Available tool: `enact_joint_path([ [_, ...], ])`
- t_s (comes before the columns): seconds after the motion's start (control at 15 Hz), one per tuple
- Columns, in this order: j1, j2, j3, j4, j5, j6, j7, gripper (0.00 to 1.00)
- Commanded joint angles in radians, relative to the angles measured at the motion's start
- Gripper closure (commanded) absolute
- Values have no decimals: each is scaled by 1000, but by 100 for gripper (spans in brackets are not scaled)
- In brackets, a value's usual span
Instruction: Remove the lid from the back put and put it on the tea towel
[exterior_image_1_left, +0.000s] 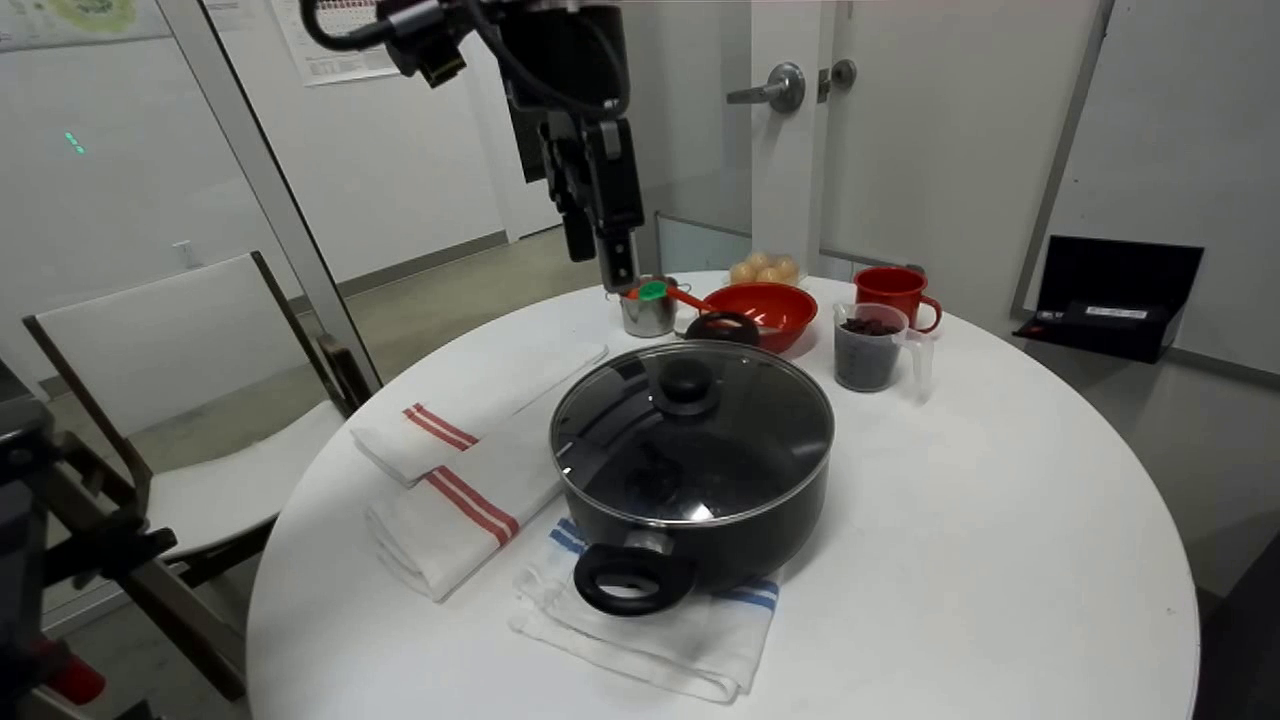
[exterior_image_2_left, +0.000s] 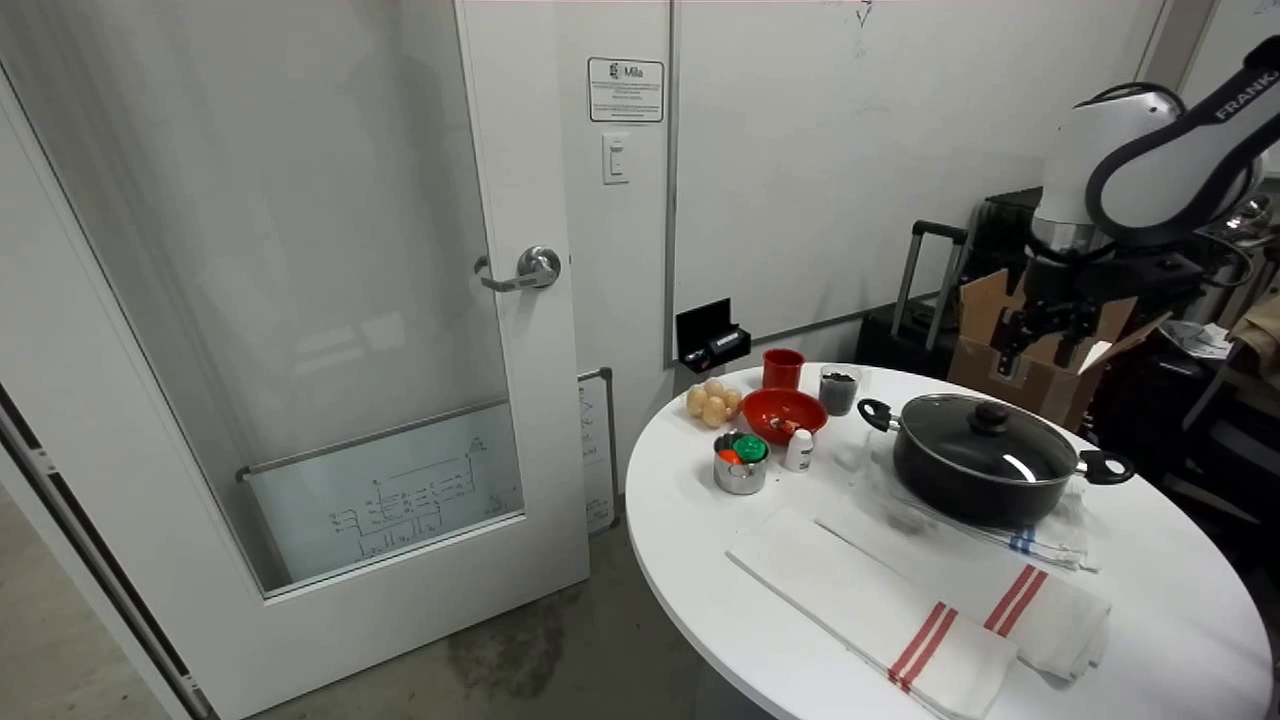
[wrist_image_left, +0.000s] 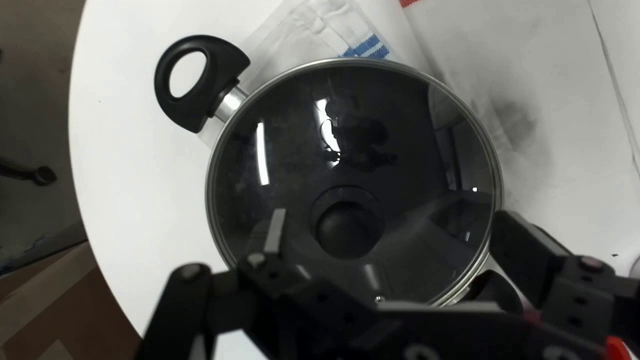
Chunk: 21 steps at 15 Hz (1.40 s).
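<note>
The black pot (exterior_image_1_left: 745, 555) (exterior_image_2_left: 960, 490) stands with its dark glass lid (exterior_image_1_left: 640, 450) (exterior_image_2_left: 950, 435) on top. The lid has a silver rim and a round black knob (exterior_image_1_left: 686, 380) (exterior_image_2_left: 990, 417). A white tea towel with blue stripes (exterior_image_1_left: 690, 645) lies partly under the pot. Two folded white tea towels with red stripes (exterior_image_1_left: 440, 545) (exterior_image_2_left: 860, 610) lie beside the pot. My gripper (exterior_image_1_left: 600, 258) (exterior_image_2_left: 1036, 357) is open and empty, in the air above the pot. In the wrist view, the knob (wrist_image_left: 350, 231) shows between the spread fingers (wrist_image_left: 390, 235), below them.
A red bowl (exterior_image_1_left: 765, 300), a metal cup (exterior_image_1_left: 650, 312) with green and orange items, eggs (exterior_image_1_left: 765, 268), a red mug (exterior_image_1_left: 892, 288) and a clear measuring cup (exterior_image_1_left: 866, 358) with dark contents stand past the pot. A small white bottle (exterior_image_2_left: 799, 452) is near the bowl. Pot handles (exterior_image_1_left: 632, 580) stick out.
</note>
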Motion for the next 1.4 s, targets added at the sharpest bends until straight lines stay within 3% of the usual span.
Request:
enact_joint_path([
  [0.0,-10,100,-11,106,107,8,-75,0],
  [0.47,-39,217,-12,192,208,1,-124,0],
  [1.33,-46,359,-35,323,216,-19,-119,0],
])
